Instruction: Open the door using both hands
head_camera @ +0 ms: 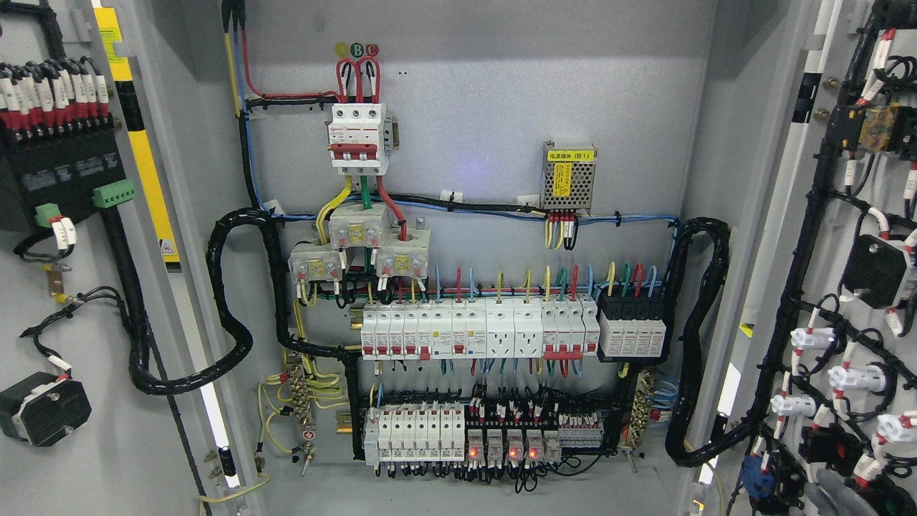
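A grey electrical cabinet stands open in front of me. Its left door [86, 358] is swung out at the left, showing its inner face with black terminal blocks and wiring. Its right door [788, 215] is swung out at the right, also showing its inner face with switches and cable looms. The back panel [466, 143] carries a white three-pole breaker [358, 140] with a red switch, rows of white breakers [480, 328] and lower relays with red lights [501, 437]. Only part of my right gripper shows in the head view, at the bottom right corner.
Thick black cable conduits loop from each door into the cabinet, one at the left [229, 301] and one at the right [698, 344]. A small metal power supply with a yellow label [568, 175] sits on the upper right of the panel.
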